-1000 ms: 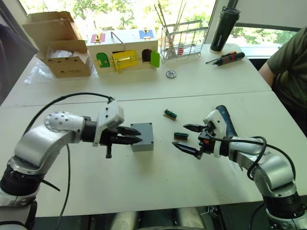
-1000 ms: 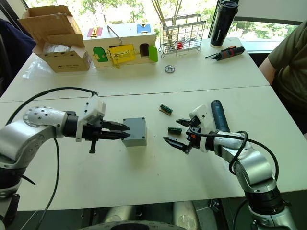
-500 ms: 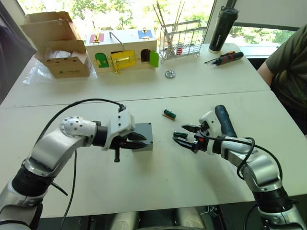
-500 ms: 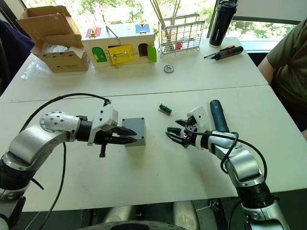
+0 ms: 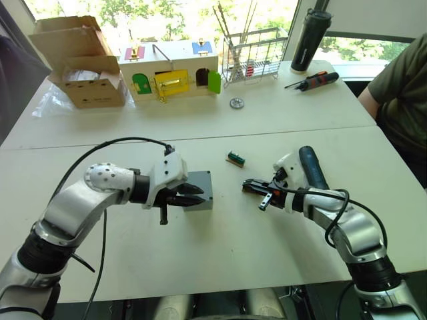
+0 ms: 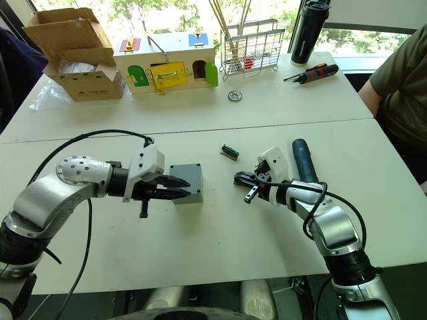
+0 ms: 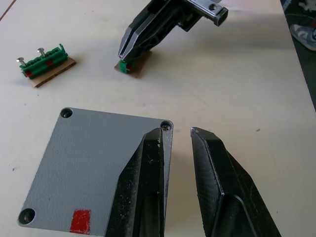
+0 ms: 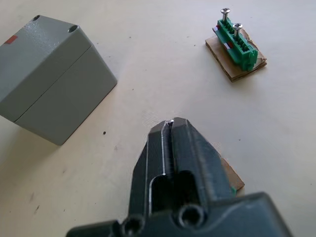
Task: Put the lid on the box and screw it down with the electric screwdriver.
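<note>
The grey box [image 5: 200, 191] stands mid-table with the lid [image 7: 98, 163] sitting on top of it, a hole at each corner and a red patch near one edge. My left gripper [image 5: 200, 196] is at the box, its fingers a narrow gap apart. One finger [image 7: 148, 187] lies over a lid corner and the other hangs past the edge. My right gripper [image 5: 245, 185] is shut, tips down on a green screw holder [image 7: 124, 64] on cardboard. Whether it pinches a screw is hidden. The electric screwdriver [image 5: 312, 168] lies behind my right wrist.
A second green holder [image 5: 235, 159] with two upright screws lies behind. At the back stand a cardboard box [image 5: 80, 67], a wooden box with coloured doors [image 5: 170, 70], a wire rack [image 5: 257, 57], a black bottle [image 5: 308, 40] and a hand screwdriver [image 5: 313, 81]. A person [image 5: 400, 87] sits at right.
My right gripper has closed from wide open, its tips coming down on the nearer green holder. My left gripper dipped a little at the box earlier and has held still since.
</note>
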You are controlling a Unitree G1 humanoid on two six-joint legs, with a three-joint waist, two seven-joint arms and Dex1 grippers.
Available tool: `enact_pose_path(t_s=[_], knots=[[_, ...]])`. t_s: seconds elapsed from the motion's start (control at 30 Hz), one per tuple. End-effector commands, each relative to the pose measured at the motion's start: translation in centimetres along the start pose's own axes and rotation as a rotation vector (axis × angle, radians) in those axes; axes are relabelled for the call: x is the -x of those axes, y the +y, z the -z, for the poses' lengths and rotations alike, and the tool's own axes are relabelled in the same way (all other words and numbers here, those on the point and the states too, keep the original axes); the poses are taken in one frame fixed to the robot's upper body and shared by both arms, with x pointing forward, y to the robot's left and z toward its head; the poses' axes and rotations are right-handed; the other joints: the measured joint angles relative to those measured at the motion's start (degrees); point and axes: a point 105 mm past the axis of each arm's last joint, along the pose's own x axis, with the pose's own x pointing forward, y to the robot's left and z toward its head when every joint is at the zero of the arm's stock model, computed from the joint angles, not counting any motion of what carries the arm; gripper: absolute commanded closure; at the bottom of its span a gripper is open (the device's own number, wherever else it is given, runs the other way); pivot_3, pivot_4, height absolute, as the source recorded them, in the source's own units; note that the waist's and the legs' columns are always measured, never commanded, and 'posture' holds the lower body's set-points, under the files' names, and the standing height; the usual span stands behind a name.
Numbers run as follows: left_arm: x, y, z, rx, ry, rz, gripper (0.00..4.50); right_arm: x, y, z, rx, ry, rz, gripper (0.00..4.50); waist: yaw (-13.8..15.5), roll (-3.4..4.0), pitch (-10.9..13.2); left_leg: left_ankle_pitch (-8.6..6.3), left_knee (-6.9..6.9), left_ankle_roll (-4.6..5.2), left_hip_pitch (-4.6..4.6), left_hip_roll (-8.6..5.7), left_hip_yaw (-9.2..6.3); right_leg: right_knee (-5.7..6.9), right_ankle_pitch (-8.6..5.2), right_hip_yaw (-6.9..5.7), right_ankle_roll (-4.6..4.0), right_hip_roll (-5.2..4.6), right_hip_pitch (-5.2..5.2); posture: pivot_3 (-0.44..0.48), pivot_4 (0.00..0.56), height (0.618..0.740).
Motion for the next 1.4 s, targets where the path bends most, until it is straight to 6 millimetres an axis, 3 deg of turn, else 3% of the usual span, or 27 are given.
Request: enact_pose_path(t_s=[0.03,0.2,0.6,0.77,0.9,1.13,1.4], knots=[[0.4,0.4,-0.5,-0.025,-0.024,-0.032,3.61,-0.1,0.3,-0.8,0.031,-0.028,-0.009,4.41,0.0,0.00,0.0,0.00,0.00,0.00,0.00,0.00,0.00,0.00,0.00,0.00,0.00,0.00,0.00,0.000,0.150,0.740],[0.4,0.5,-0.6,-0.023,-0.028,-0.037,3.61,0.0,0.3,-1.0,0.029,-0.035,-0.009,4.41,0.0,0.00,0.0,0.00,0.01,0.00,0.00,0.00,0.00,0.00,0.00,0.00,0.00,0.00,0.00,0.000,0.150,0.740],[0.6,1.3,-0.3,0.001,-0.041,-0.063,3.61,1.1,0.2,-4.5,0.044,-0.130,-0.010,4.41,0.0,0.00,0.0,0.00,0.01,0.00,0.00,0.00,0.00,0.00,0.00,0.00,0.00,0.00,0.00,0.000,0.150,0.740],[1.4,2.5,-0.5,0.015,-0.057,-0.110,3.61,1.0,0.4,-7.5,0.073,-0.202,-0.020,4.41,-0.1,0.00,0.0,0.00,0.01,0.00,0.00,0.00,0.00,0.01,0.00,-0.01,0.00,0.00,-0.01,0.000,0.150,0.740],[3.3,4.6,0.1,0.022,-0.025,-0.202,3.61,-0.3,1.7,-9.8,0.059,-0.263,-0.111,4.41,-0.3,0.00,0.0,0.00,-0.01,0.00,0.00,0.03,0.00,0.04,0.00,-0.03,0.00,0.03,-0.07,0.000,0.150,0.740],[4.6,5.4,1.2,0.053,-0.014,-0.254,3.61,-3.0,3.1,-9.5,0.059,-0.248,-0.207,4.41,0.0,0.00,0.0,0.00,0.01,-0.01,0.00,-0.03,-0.01,0.04,0.00,-0.05,0.00,-0.02,-0.04,0.000,0.150,0.740],[4.2,4.9,1.4,0.065,-0.022,-0.252,3.61,-4.0,3.8,-8.6,0.073,-0.222,-0.241,4.41,-0.3,0.00,0.0,0.00,0.01,-0.01,0.00,-0.01,-0.01,0.06,0.00,-0.03,0.00,-0.01,-0.08,0.000,0.150,0.740]])
